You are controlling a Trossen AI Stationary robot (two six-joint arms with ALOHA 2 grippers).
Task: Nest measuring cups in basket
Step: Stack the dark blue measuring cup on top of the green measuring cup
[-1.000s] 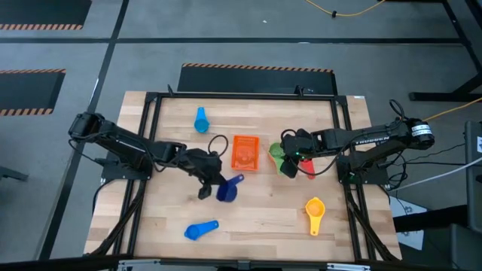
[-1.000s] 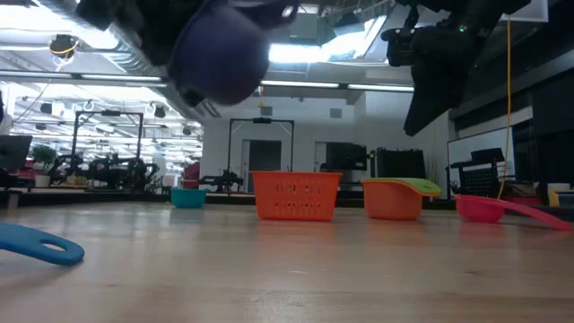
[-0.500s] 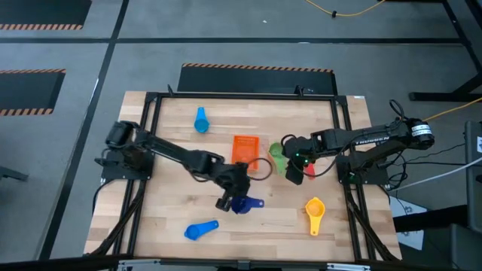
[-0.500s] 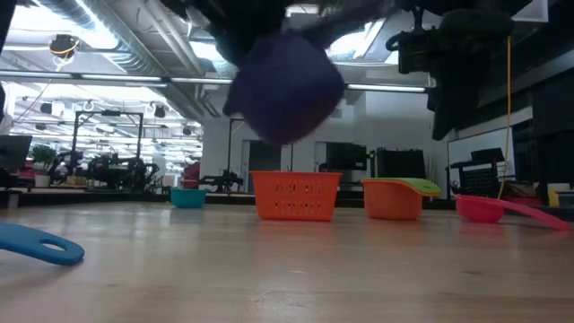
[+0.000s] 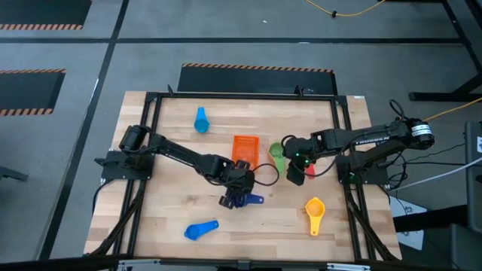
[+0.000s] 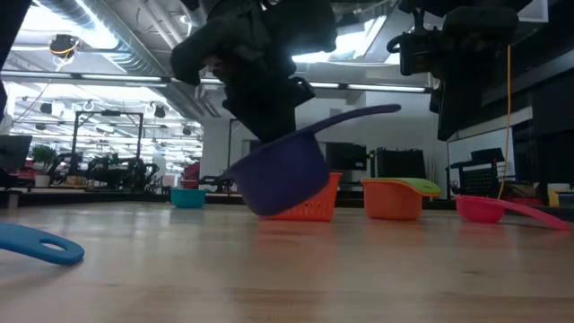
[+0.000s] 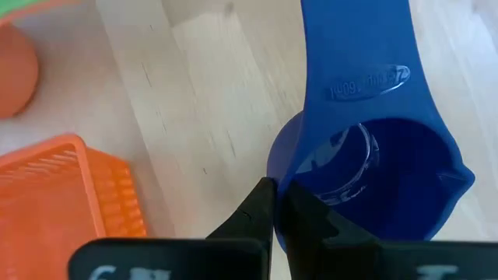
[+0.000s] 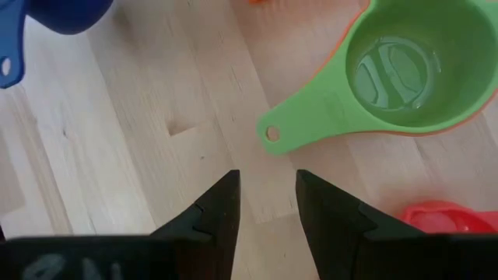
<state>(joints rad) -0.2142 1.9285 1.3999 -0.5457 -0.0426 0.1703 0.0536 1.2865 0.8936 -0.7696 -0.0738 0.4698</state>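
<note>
Fingers of the left gripper [image 7: 274, 204] pinch the dark blue cup's [image 7: 373, 175] rim, carrying it just beside the orange basket [image 5: 243, 150], presumably for nesting. Right gripper [image 8: 265, 194] hovers part-open beside the green cup [image 8: 405, 70], holding nothing.

1. Measuring cups, seven: light blue [image 5: 200, 119], green [image 5: 276, 157] nested on orange [image 6: 392, 201], red [image 5: 309, 172], dark blue [image 5: 242, 199], yellow [image 5: 314, 210], blue [image 5: 201, 229].
2. Basket [image 5: 244, 148]: one.
3. Arms: two.
</note>
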